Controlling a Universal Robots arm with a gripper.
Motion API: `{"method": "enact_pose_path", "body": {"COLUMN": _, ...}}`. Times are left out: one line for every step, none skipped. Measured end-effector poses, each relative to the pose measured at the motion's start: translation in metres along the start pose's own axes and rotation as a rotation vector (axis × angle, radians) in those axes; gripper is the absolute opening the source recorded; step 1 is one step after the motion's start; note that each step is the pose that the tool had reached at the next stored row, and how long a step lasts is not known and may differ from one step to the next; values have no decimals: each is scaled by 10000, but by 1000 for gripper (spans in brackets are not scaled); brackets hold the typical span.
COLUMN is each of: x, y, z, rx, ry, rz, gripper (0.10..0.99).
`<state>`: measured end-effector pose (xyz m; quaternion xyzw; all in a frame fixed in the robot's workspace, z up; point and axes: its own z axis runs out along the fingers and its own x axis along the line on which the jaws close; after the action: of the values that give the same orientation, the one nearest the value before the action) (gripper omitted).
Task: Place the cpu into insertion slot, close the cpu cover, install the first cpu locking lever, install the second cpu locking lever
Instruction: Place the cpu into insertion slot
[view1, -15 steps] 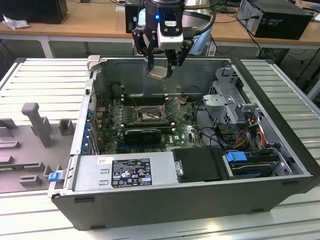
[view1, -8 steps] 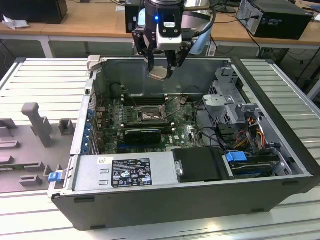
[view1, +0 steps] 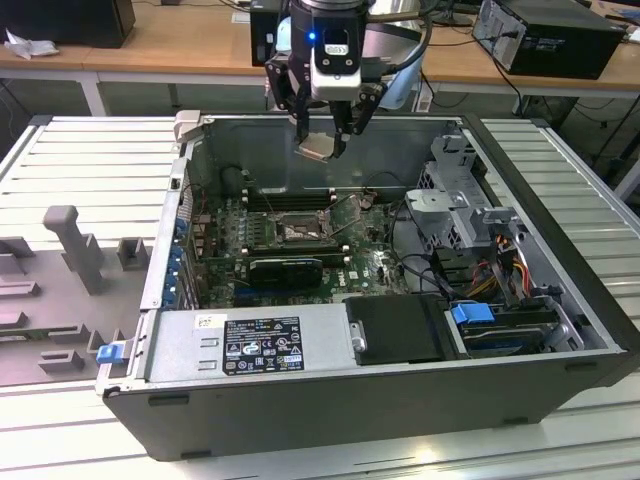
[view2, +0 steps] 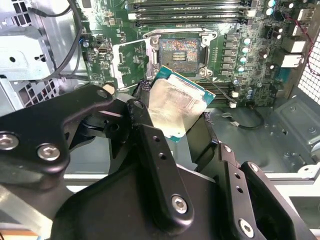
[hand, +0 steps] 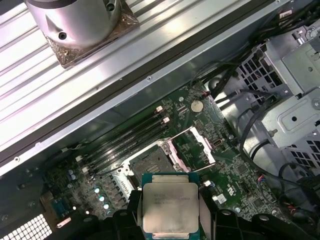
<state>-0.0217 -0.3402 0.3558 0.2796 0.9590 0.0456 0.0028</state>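
One step underway, zero of four finished. Scanning from the exterior view's left: grey plastic fixture blocks sit on the ribbed metal table. They're well away from the square, silver-rimmed insertion slot w/ its dark centre, and outside the open dark-grey metal computer case.

Moving in: the slot lies on the green circuit board, approx mid-case, bare, nothing seated in it. In the second wrist view the thin silvery square cpu cover, cut-out middle, is flipped back just beside the slot along one edge, so it's wide open. Long black memory sticks run just past the slot, toward the case's far wall.

Now the action. The black two-finger gripper hangs well above the slot, up by the far wall's rim. Its fingers are spread wide on the flat square cpu, pale silver-beige top. The chip looks tilted in the exterior view, clear of board and case, touching the fingers alone. The first wrist view has it square between the fingers, w/ slot and open cover on the board beyond.

On the exterior view's right of the slot: a silvery perforated drive cage and a bundle of coloured cables, near but apart from it.

Tally, my read: cpu is in the grip but not yet seated. Cover not closed. Both locking steps not done.
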Motion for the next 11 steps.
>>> {"method": "enact_pose_path", "body": {"x": 0, "y": 0, "z": 0, "rx": -1, "ry": -5, "rz": 55, "gripper": 541}}
{"method": "enact_pose_path", "body": {"x": 0, "y": 0, "z": 0, "rx": -2, "ry": -9, "rz": 95, "gripper": 541}}
{"method": "enact_pose_path", "body": {"x": 0, "y": 0, "z": 0, "rx": -3, "ry": -12, "rz": 137, "gripper": 541}}
{"method": "enact_pose_path", "body": {"x": 0, "y": 0, "z": 0, "rx": -4, "ry": -17, "rz": 191, "gripper": 541}}
{"method": "enact_pose_path", "body": {"x": 0, "y": 0, "z": 0, "rx": -4, "ry": -21, "rz": 236, "gripper": 541}}
{"method": "enact_pose_path", "body": {"x": 0, "y": 0, "z": 0, "rx": -5, "ry": -24, "rz": 266, "gripper": 541}}
{"method": "enact_pose_path", "body": {"x": 0, "y": 0, "z": 0, "rx": -6, "ry": -29, "rz": 324, "gripper": 541}}
{"method": "enact_pose_path", "body": {"x": 0, "y": 0, "z": 1, "rx": -7, "ry": -35, "rz": 391, "gripper": 541}}
{"method": "enact_pose_path", "body": {"x": 0, "y": 0, "z": 1, "rx": -9, "ry": -43, "rz": 472, "gripper": 541}}
{"method": "enact_pose_path", "body": {"x": 0, "y": 0, "z": 1, "rx": -10, "ry": -47, "rz": 523, "gripper": 541}}
{"method": "enact_pose_path", "body": {"x": 0, "y": 0, "z": 1, "rx": -11, "ry": -54, "rz": 591, "gripper": 541}}
